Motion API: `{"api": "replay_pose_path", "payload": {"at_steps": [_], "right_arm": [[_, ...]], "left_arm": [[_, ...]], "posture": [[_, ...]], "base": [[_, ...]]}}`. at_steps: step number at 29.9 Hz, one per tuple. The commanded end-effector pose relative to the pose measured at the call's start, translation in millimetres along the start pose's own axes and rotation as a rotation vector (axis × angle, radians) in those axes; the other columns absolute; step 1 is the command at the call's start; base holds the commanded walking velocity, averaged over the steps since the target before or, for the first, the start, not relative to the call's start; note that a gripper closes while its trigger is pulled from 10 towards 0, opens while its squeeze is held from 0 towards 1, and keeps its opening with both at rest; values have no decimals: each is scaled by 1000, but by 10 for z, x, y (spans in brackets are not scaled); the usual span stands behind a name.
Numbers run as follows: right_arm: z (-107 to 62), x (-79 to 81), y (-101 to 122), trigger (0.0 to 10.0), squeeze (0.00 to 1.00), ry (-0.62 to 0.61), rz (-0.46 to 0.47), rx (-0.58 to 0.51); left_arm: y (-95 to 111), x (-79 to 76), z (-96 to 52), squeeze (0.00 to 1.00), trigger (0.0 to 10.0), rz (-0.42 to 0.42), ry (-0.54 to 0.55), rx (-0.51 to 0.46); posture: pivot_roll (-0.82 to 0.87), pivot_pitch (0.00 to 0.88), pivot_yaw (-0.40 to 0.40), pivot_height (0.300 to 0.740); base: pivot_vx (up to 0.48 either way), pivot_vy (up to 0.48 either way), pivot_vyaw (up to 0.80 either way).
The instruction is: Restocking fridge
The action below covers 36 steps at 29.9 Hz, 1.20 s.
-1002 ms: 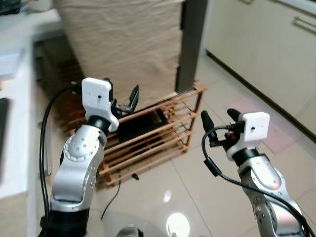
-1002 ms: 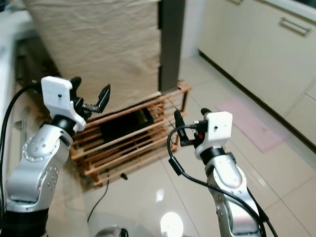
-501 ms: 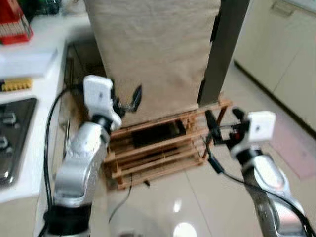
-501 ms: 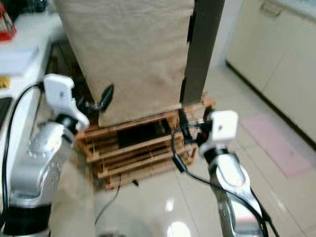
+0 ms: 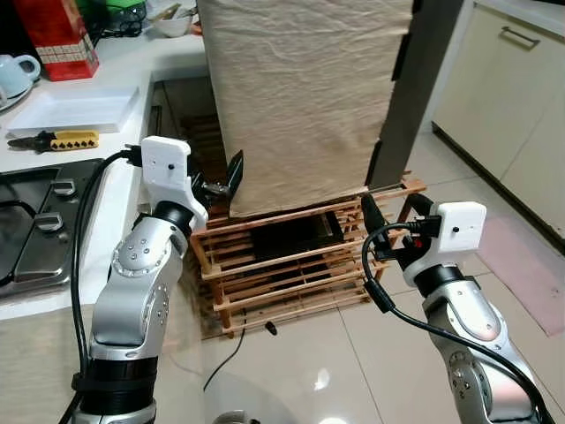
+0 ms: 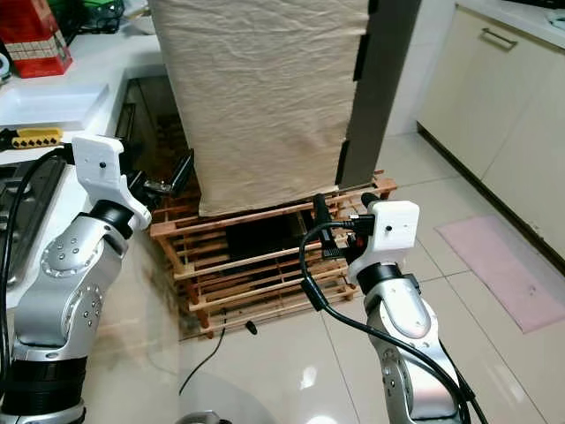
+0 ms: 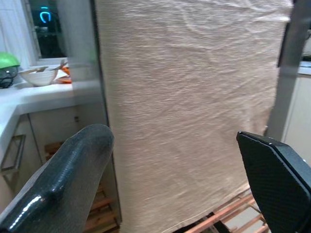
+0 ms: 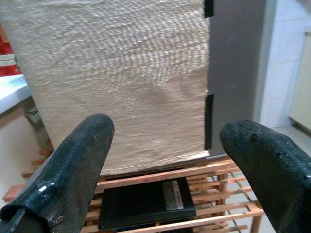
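Glossy pale floor tiles (image 5: 371, 353) spread across a kitchen, with cream cabinet doors (image 5: 512, 97) along the robot's right and a white worktop (image 5: 106, 97) along its left. Straight ahead stands the tall fridge covered by a wrinkled beige cloth (image 5: 305, 88), its dark grey side (image 5: 415, 79) showing at the right edge of the cloth; it rests on a low slatted wooden pallet rack (image 5: 291, 265), and a flat black box (image 5: 296, 237) lies on the slats beneath it. On the worktop sit a grey gas hob (image 5: 31, 230), a white rectangular tray (image 5: 75, 110), a red carton (image 5: 57, 35), a pale blue cup (image 5: 13, 75) and a yellow-handled tool (image 5: 57, 140) just beside the tray; farther back are a white bowl (image 7: 41, 76) and a green rounded thing (image 7: 8, 62). Both silver arms are raised in front of the fridge. The left gripper (image 5: 225, 181) hangs near the lower left corner of the cloth, its two black fingers (image 7: 73, 165) spread wide apart with nothing between them. The right gripper (image 5: 393, 210) is held near the right end of the rack, below the fridge's grey side, and its fingers (image 8: 73, 165) are likewise parted wide and empty. A black cable (image 5: 234, 349) trails from the rack across the floor.
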State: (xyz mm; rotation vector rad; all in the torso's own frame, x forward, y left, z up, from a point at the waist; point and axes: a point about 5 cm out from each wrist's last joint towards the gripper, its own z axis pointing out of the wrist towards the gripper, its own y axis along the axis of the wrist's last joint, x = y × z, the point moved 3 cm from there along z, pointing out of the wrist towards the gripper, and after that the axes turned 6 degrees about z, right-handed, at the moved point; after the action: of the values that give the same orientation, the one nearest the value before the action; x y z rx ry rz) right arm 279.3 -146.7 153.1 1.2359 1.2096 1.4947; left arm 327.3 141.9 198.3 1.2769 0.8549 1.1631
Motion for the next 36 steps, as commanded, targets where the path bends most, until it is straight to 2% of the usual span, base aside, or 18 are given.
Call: {"api": "replay_pose_path", "payload": {"at_steps": [1,5,6,7,8,10,12,13,18,22,25,29,30,36], "right_arm": [[-4,-15,9,10000,0,-12,-2,-6],[-3,-5,12,10000,0,-8,-7,-7],[-6,-3,13,10000,0,-3,-8,-6],[-9,-4,15,10000,0,0,-8,-6],[-10,-7,14,10000,0,3,-10,-4],[-10,-8,14,10000,0,5,-13,-2],[-2,-5,20,10000,0,16,-21,0],[-2,-5,20,10000,0,16,-21,0],[-8,-18,51,10000,0,23,-32,-5],[-17,-34,70,10000,0,25,-42,-8],[-22,-70,101,10000,0,17,-55,-15],[-22,-81,113,10000,0,14,-58,-17],[-31,-86,133,10000,0,14,-67,-19],[-86,-90,168,10000,0,23,-94,-16]], "left_arm": [[-32,-23,53,0,10000,13,-17,21],[-102,1,79,0,10000,12,1,45],[-112,6,93,353,10000,-11,-1,40],[-115,8,102,353,10000,-28,-4,36],[-122,17,117,1000,10000,-32,-2,36],[-126,32,149,1000,10000,-38,0,36],[-128,112,260,1000,10000,-39,22,29],[-128,112,260,1000,10000,-39,22,29],[-127,251,468,1000,10000,-53,20,21],[-111,259,567,1000,10000,-55,-9,18],[-90,270,719,1000,10000,-40,-34,13],[-81,272,780,1000,10000,-26,-48,13],[-38,316,874,1000,10000,-12,-48,6],[25,426,996,1000,10000,11,-15,11]], "posture": [[40,3,60,740],[36,2,59,740],[34,2,57,740],[34,3,57,740],[34,3,55,740],[33,2,55,740],[25,0,54,740],[25,0,54,740],[1,0,58,740],[-9,0,61,740],[-26,0,63,740],[-33,0,64,740],[-57,2,68,740],[-84,18,75,740]], "base": [[0,0,0],[0,0,0],[0,0,0],[0,0,0],[0,0,0],[0,0,0],[0,0,0],[0,0,0],[0,0,0],[0,0,0],[0,0,0],[0,0,0],[0,0,0],[0,0,0]]}}
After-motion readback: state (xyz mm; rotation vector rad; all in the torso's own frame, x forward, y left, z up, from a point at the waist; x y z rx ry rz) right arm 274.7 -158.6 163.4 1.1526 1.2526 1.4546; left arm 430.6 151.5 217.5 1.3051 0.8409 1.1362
